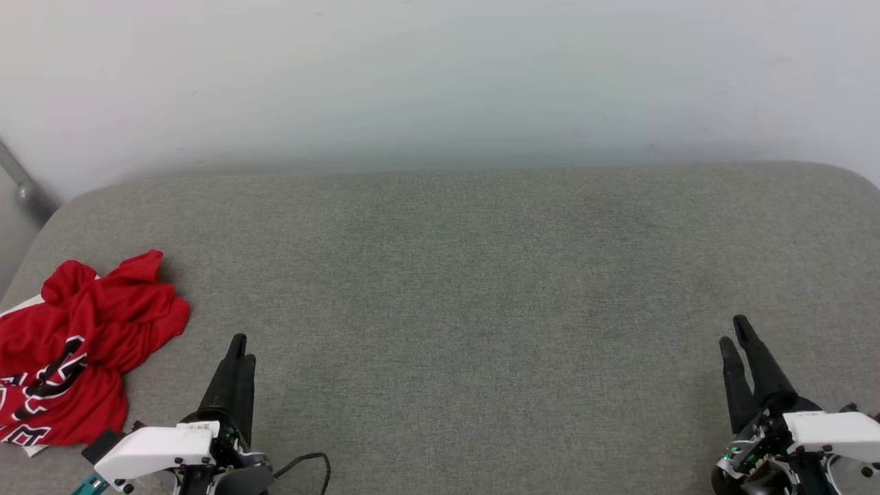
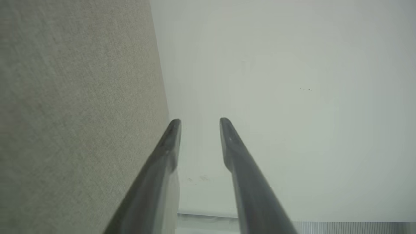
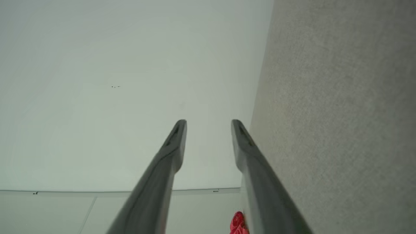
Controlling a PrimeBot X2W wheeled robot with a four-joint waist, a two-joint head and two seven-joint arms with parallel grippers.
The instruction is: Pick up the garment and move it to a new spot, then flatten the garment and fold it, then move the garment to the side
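Red garment [image 1: 89, 330], crumpled, cut off left

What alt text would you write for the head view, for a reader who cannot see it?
A crumpled red garment with black lettering lies at the left edge of a grey fabric surface against a white wall. The left gripper sits at lower left, near but not touching it; the right gripper sits at lower right.

Broad bare grey cushion [image 1: 454, 275] mid-surface; crumpled garment [image 1: 75, 344] far left; wall [image 1: 440, 69] behind
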